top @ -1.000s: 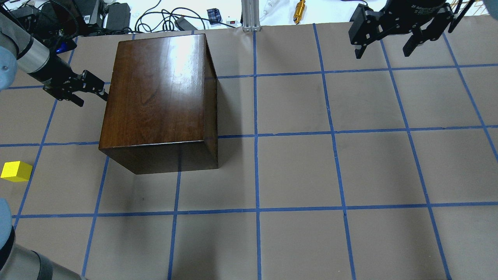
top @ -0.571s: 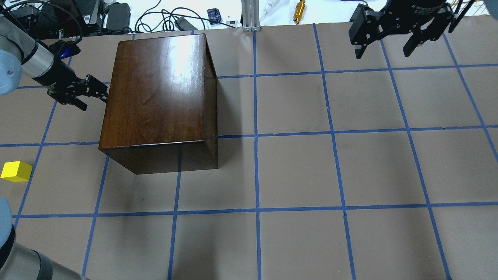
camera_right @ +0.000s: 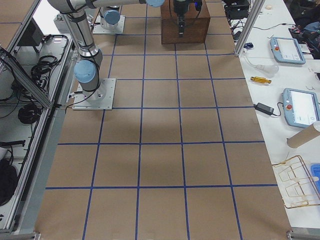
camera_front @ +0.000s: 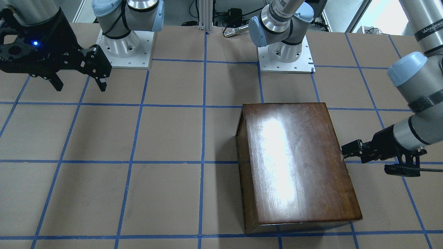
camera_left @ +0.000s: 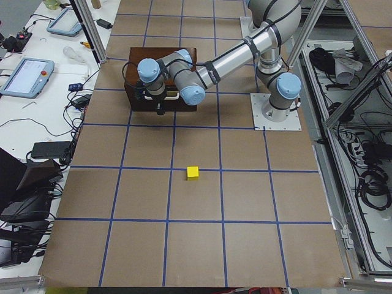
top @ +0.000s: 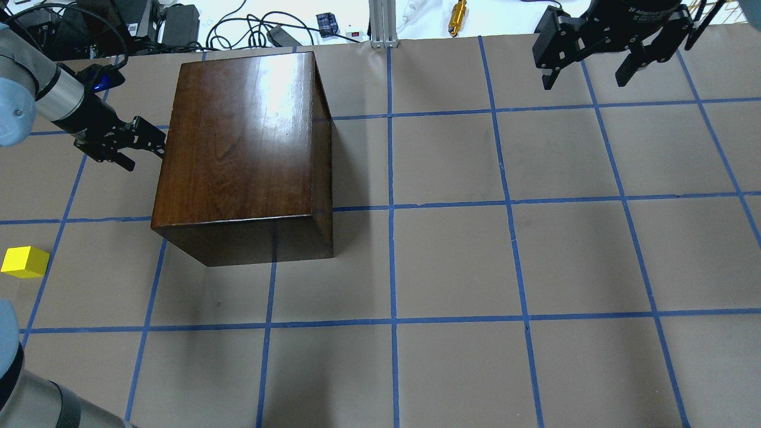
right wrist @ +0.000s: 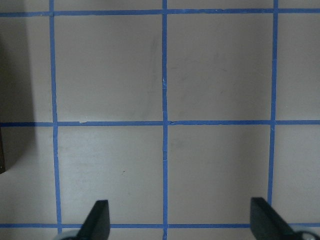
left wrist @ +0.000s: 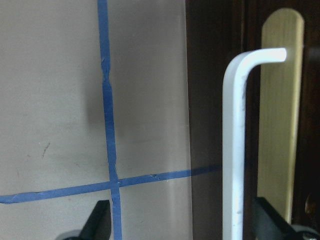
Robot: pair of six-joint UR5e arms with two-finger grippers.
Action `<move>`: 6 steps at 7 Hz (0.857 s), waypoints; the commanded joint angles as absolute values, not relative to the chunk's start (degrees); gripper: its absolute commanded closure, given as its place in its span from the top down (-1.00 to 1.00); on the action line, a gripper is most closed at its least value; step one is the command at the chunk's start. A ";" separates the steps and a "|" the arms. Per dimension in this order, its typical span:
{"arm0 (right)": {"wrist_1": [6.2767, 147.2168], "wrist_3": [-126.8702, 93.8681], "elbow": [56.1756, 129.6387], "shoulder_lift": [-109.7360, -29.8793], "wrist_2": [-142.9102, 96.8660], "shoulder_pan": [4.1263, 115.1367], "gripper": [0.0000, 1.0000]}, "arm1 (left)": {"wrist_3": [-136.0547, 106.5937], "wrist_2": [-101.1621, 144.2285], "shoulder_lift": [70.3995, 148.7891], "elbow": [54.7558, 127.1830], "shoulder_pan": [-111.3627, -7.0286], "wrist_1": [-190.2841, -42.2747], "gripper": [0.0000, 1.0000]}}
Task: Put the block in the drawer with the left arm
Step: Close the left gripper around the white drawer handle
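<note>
The yellow block (top: 25,262) lies on the table near the left edge, well apart from the cabinet; it also shows in the exterior left view (camera_left: 193,173). The dark-brown cabinet (top: 244,148) stands with its drawer shut. In the left wrist view the drawer's dark front panel (left wrist: 215,100) and its metal handle (left wrist: 235,150) fill the right side. My left gripper (top: 145,148) is open at the cabinet's left face, and the handle stands between its fingers (left wrist: 100,222). My right gripper (top: 588,71) is open and empty over the far right of the table.
Blue tape lines divide the brown table into squares. Cables and small devices (top: 178,24) lie beyond the far edge behind the cabinet. The two arm bases (camera_front: 124,45) stand on white plates at the robot's side of the table.
My left gripper has barely moved at the cabinet's left face. The block, the cabinet and the right arm have not moved.
</note>
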State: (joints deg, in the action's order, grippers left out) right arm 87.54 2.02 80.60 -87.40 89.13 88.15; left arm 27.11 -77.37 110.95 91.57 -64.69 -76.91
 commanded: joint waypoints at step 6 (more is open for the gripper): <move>87.54 2.02 80.60 -87.36 89.12 88.07 1.00 | 28.12 -76.20 111.36 91.85 -64.07 -76.03 0.98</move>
State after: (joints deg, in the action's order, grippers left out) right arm 87.54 2.02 80.60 -87.42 89.15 88.10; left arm 28.00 -76.20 111.29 91.85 -64.25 -76.06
